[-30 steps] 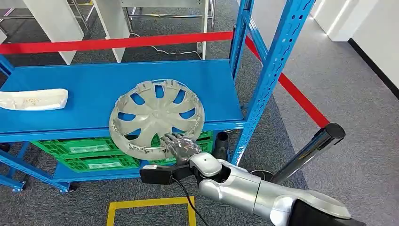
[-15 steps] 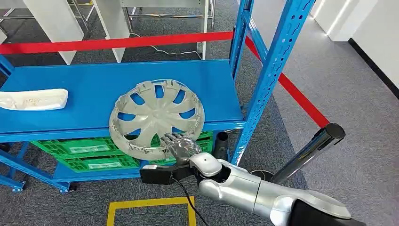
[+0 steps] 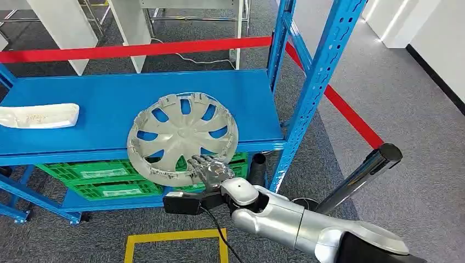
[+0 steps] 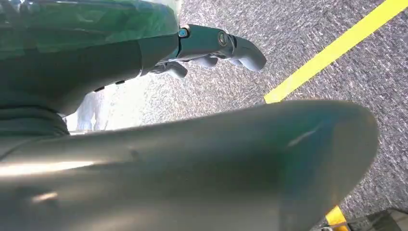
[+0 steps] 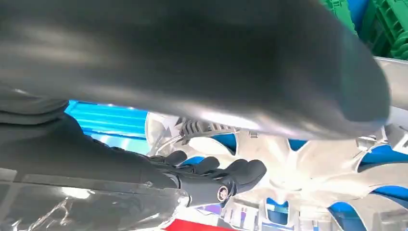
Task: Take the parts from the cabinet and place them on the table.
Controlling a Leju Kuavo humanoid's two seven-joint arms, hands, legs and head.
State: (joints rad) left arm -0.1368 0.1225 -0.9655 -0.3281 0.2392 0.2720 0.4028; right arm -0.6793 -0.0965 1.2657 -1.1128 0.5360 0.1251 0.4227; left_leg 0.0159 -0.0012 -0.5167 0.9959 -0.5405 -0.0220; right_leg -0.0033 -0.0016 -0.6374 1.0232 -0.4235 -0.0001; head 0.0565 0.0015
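A silver hubcap (image 3: 182, 137) juts over the front edge of a blue steel shelf (image 3: 109, 101), the robot's open right hand (image 3: 210, 171) at its near rim, fingers (image 5: 240, 169) extended. A white moulded part (image 3: 38, 116) lies at the far left of the same shelf, well apart from the hubcap. Green crates (image 3: 101, 179) sit on the level below. The rack's blue perforated uprights (image 3: 318, 76) rise at the right, with red barrier tape (image 3: 137, 49) stretched behind it and white cabinet legs (image 3: 66, 27) beyond. Grey carpet (image 3: 395, 109) covers the floor, marked with yellow tape (image 3: 175, 236) in front of the rack. The left hand (image 4: 211, 48) hangs above the carpet, fingers loosely bent and holding nothing.
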